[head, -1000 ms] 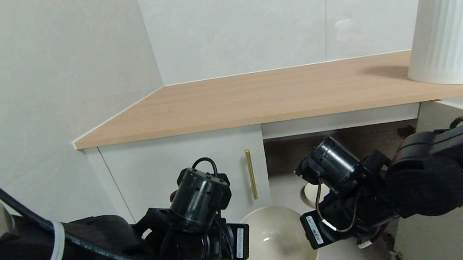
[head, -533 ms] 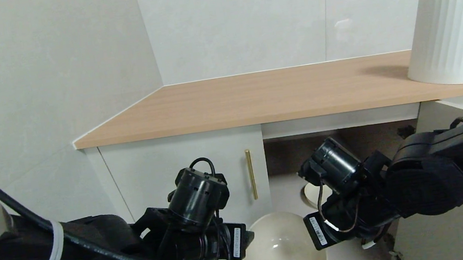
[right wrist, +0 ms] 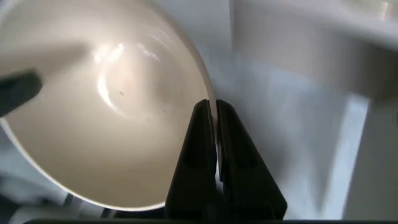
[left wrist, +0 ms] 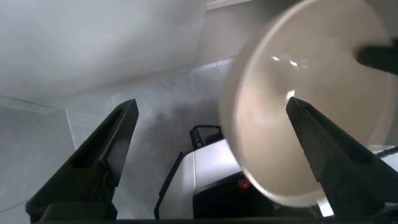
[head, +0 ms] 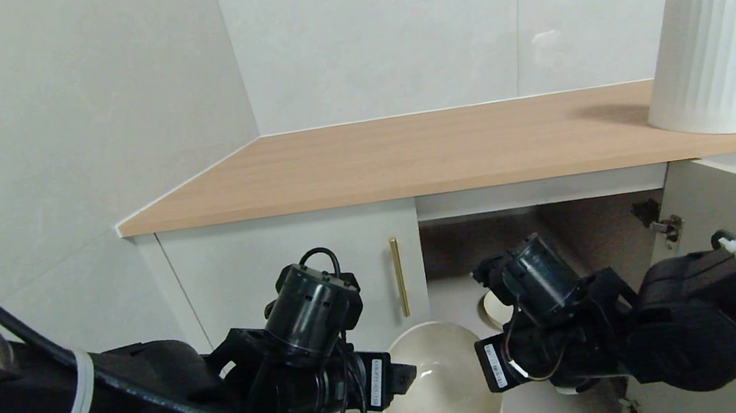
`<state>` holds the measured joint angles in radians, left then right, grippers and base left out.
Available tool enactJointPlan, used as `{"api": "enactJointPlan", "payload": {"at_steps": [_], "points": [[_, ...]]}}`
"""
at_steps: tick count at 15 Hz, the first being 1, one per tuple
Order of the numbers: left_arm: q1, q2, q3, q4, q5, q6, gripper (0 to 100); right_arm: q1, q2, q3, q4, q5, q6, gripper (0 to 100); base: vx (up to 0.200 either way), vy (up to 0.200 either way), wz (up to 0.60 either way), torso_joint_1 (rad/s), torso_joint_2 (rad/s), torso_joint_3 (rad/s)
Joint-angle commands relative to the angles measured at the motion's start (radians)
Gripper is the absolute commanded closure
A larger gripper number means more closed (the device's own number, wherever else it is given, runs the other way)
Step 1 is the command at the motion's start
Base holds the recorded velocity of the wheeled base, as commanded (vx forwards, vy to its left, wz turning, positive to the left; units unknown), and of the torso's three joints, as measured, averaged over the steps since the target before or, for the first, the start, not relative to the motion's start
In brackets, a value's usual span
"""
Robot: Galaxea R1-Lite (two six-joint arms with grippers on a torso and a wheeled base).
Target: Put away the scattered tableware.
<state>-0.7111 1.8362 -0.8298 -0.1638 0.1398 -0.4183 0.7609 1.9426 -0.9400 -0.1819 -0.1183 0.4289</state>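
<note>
A cream bowl [head: 441, 396] hangs tilted in front of the open lower cabinet [head: 543, 240]. My right gripper [head: 487, 367] is shut on its right rim; in the right wrist view the fingers [right wrist: 200, 155] pinch the bowl [right wrist: 106, 112] edge, gripper [right wrist: 213, 107]. My left gripper [head: 406, 376] is at the bowl's left rim, open. In the left wrist view its fingers [left wrist: 99, 155] stand wide apart around the bowl [left wrist: 298, 93], gripper [left wrist: 211, 106]. A small pale dish [head: 495, 306] lies inside the cabinet, behind the right wrist.
The left cabinet door [head: 289, 252] is shut, with a gold handle [head: 399, 277]. The right door [head: 709, 204] swings open toward me. A wooden counter [head: 404, 155] runs above, carrying a white ribbed container [head: 718, 57] at the right. Tiled walls close the left and back.
The bowl dipped, then came back up and a little left. The right arm has sunk lower, uncovering the door hinge. The left gripper's finger now shows at the bowl's left rim.
</note>
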Motion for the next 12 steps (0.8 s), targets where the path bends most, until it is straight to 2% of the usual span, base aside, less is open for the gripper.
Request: {"api": "enactJointPlan", "payload": {"at_steps": [1, 3, 8, 12], "points": [[0.001, -0.003, 0.000, 0.000, 0.001, 0.000, 0, -0.032, 0.096, 0.112, -0.180, -0.063, -0.042, 100, 0.000, 0.000, 0.00, 0.000, 0.00, 0.000], [0.002, -0.005, 0.000, 0.000, 0.015, 0.000, 0, -0.083, 0.151, 0.132, -0.304, -0.073, -0.044, 100, 0.000, 0.000, 0.00, 0.000, 0.00, 0.000], [0.002, -0.014, -0.002, 0.000, 0.029, 0.001, 0, -0.273, 0.222, 0.109, -0.433, -0.070, -0.047, 100, 0.000, 0.000, 0.00, 0.000, 0.00, 0.000], [0.004, -0.020, -0.002, 0.000, 0.032, 0.000, 0, -0.370, 0.296, 0.026, -0.439, -0.064, -0.047, 100, 0.000, 0.000, 0.00, 0.000, 0.00, 0.000]]}}
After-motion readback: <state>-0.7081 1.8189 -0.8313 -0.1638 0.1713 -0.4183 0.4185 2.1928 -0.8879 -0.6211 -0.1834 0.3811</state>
